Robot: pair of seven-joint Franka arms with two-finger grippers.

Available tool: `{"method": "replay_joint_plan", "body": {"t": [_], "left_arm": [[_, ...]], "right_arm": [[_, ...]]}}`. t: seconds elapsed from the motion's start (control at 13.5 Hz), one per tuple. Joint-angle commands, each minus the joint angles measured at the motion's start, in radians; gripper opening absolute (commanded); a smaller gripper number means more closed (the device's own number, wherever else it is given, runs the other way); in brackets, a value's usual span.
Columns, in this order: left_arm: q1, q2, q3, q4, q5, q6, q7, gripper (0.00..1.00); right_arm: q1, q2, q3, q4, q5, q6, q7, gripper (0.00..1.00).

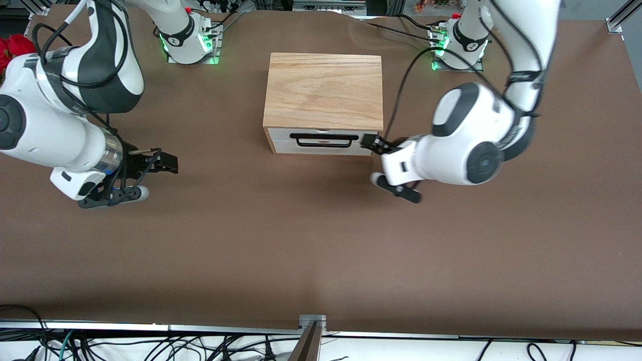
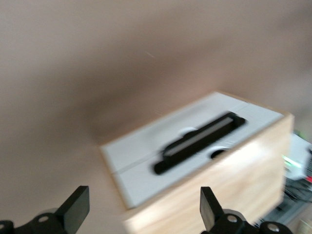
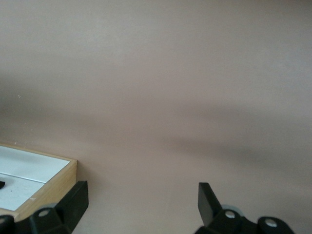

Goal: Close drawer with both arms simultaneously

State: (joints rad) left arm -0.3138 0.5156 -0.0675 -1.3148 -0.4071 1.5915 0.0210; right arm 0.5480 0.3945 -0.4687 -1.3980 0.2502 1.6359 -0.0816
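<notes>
The light-wood box (image 1: 323,90) stands at the middle of the table. Its drawer (image 1: 321,141) shows a white front panel and a black bar handle (image 1: 321,140), and the panel sits about flush with the box. My left gripper (image 1: 372,142) is open, held well above the height of the box. In the left wrist view the left gripper (image 2: 144,212) frames the drawer front (image 2: 146,161) and the handle (image 2: 200,141). My right gripper (image 1: 168,163) is open and empty, well apart from the box toward the right arm's end. The right wrist view shows the right gripper (image 3: 141,204) and only a box corner (image 3: 34,178).
The brown table (image 1: 301,240) spreads nearer to the front camera than the box. Both arm bases (image 1: 190,42) glow green along the table's edge behind the box. Red flowers (image 1: 12,50) lie at the right arm's end. Cables (image 1: 150,346) run along the near edge.
</notes>
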Motion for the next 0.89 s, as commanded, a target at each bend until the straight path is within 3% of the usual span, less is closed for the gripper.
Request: {"method": "replay_joint_plan", "body": {"t": [0.0, 0.15, 0.3, 0.44, 0.67, 0.81], "left_arm": [[0.028, -0.054, 0.000, 0.026, 0.163, -0.016, 0.016, 1.00], [0.088, -0.084, -0.003, 0.026, 0.240, -0.018, 0.010, 1.00], [0.105, -0.149, 0.000, 0.025, 0.344, -0.060, 0.008, 1.00], [0.122, -0.176, 0.000, 0.028, 0.471, -0.071, -0.001, 1.00], [0.165, -0.287, 0.002, -0.058, 0.475, -0.059, -0.001, 1.00], [0.171, -0.401, 0.029, -0.211, 0.470, 0.009, -0.004, 1.00]], "right_arm": [[0.003, -0.066, -0.010, 0.022, -0.032, -0.077, 0.002, 1.00], [0.001, -0.173, 0.004, -0.021, -0.119, -0.123, 0.000, 1.00], [-0.069, -0.294, 0.068, -0.123, -0.158, -0.128, 0.000, 1.00], [-0.233, -0.336, 0.247, -0.133, -0.195, -0.162, 0.008, 1.00], [-0.442, -0.356, 0.465, -0.151, -0.212, -0.180, 0.009, 1.00], [-0.487, -0.356, 0.510, -0.156, -0.230, -0.174, 0.002, 1.00]]}}
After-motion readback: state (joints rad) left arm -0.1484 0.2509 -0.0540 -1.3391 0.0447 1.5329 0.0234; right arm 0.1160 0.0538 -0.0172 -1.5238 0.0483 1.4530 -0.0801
